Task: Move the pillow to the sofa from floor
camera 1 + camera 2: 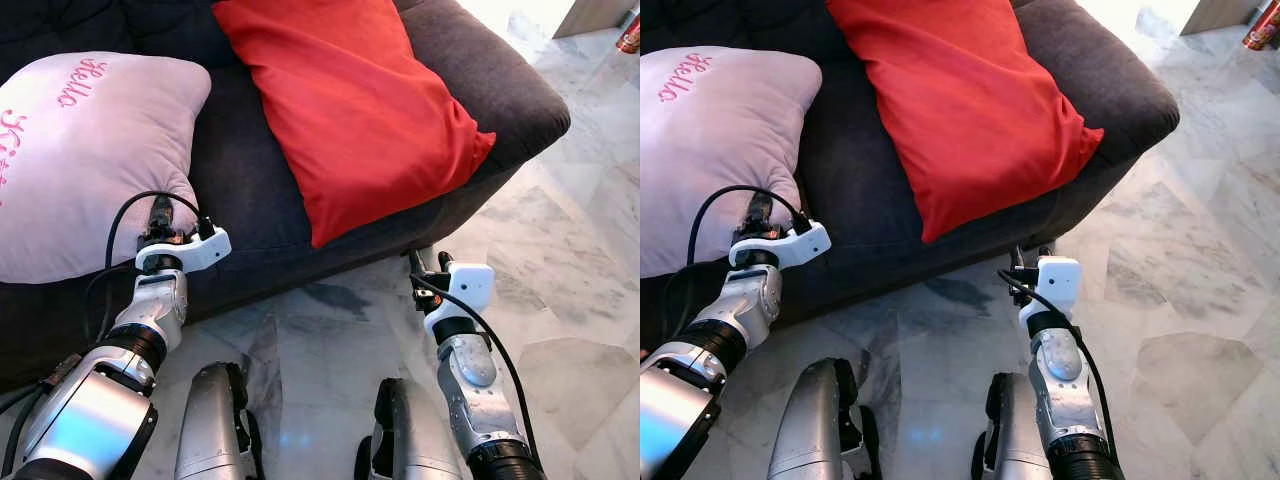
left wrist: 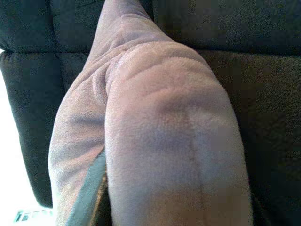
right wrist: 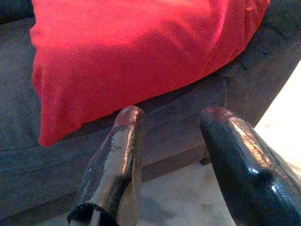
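Although the left tool point(image 1: 160, 222) sits pressed against the lower right corner of the pink pillow point(image 1: 85, 150), its fingers are buried in the fabric, and whether they pinch it or merely rest against it I cannot tell; the left wrist view has plush pink cloth bulging right up to the lens with one dark finger edge point(image 2: 89, 197) beside it. From that tool the pillow spreads away toward 11 o'clock, its bulk already lying on the dark sofa point(image 1: 250, 190) seat, its long axis running roughly from 9 to 3 o'clock across the cushion, pink lettering on its face. So the task's thing lies on the sofa rather than on the floor, and the left arm is plainly the nearer one; I judge the remaining work to be a release and a draw-back toward 6 o'clock. Over at 3 o'clock from it, the right tool point(image 3: 171, 122) hovers with its two fingers spread apart and nothing between them, low before the sofa's front edge, above the marble floor point(image 1: 560, 280). Beyond it toward 12 o'clock a red pillow point(image 1: 350, 110) lies slantwise on the seat, its lower corner reaching the seat's front edge, well apart from the pink one
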`<state>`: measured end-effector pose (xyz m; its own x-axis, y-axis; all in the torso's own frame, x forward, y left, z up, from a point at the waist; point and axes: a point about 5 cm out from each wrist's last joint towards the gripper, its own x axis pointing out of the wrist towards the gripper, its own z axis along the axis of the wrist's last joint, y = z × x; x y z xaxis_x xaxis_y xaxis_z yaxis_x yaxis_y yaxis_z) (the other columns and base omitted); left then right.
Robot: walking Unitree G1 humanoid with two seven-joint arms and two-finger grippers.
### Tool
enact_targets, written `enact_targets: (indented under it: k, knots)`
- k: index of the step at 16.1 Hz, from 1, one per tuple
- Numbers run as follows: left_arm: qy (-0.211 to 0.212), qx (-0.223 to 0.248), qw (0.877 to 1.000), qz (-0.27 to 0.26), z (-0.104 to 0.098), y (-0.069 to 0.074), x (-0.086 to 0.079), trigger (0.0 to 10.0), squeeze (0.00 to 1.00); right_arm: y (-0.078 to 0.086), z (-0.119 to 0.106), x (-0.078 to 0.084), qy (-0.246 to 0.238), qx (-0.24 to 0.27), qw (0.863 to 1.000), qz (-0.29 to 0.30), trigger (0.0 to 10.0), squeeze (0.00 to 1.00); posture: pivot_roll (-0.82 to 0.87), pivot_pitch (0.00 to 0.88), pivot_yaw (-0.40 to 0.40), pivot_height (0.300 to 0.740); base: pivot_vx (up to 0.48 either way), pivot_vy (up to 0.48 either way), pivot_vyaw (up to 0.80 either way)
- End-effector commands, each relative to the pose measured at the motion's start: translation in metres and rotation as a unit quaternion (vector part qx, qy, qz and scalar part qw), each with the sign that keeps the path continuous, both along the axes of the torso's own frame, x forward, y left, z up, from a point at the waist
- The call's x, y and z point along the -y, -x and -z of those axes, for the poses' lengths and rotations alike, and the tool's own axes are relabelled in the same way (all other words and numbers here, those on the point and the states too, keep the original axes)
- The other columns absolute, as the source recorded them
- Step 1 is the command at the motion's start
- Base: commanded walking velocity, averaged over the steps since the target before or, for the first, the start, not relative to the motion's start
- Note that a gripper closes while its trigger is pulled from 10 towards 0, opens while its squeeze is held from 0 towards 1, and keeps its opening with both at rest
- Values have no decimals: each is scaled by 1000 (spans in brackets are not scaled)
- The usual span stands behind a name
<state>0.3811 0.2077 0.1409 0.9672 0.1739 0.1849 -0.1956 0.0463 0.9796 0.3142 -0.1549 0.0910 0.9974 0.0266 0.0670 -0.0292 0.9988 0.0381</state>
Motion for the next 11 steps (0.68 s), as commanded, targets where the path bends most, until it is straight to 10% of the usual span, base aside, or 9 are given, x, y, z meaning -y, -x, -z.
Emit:
enact_targets:
  k: [1,11]
  knots:
    - [-7,-18,1000,-17,5,3,-12,0,0,3,2,2,-1,-6,1000,4,10000,0,71,271,-64,588,0,0,0]
    - [4,-20,1000,-2,3,1,-8,0,0,1,2,0,-3,-5,1000,1,10000,0,79,251,-57,588,0,0,0]
